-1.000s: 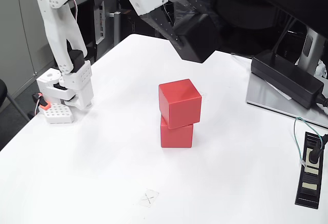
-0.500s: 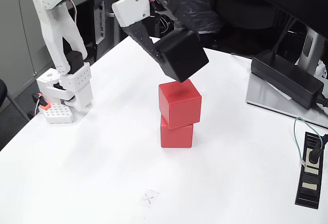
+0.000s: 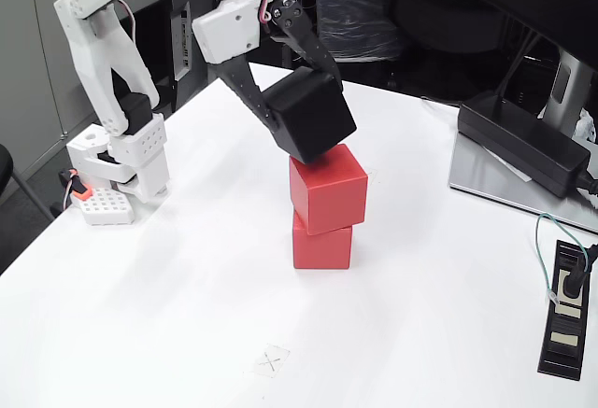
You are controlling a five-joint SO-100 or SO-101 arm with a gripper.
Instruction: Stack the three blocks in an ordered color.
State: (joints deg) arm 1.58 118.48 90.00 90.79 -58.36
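Two red blocks stand stacked in the middle of the white table, the upper red block (image 3: 327, 187) turned a little on the lower red block (image 3: 321, 244). The black block (image 3: 308, 114) hangs tilted just above the upper red block's back left corner, seemingly touching or almost touching it. My gripper (image 3: 301, 109) is shut on the black block, one dark finger along its left side and one over its top right. The white arm reaches in from the upper left.
The arm's base (image 3: 117, 170) is clamped at the table's left edge. A long black power brick (image 3: 523, 142) lies on a grey plate at the right, with a cable and a black power strip (image 3: 566, 310) near the right edge. A small pencilled cross (image 3: 271, 361) marks the front.
The gripper has carried the black block down and to the left, from high above the table's back to just over the red stack. The red blocks have not moved.
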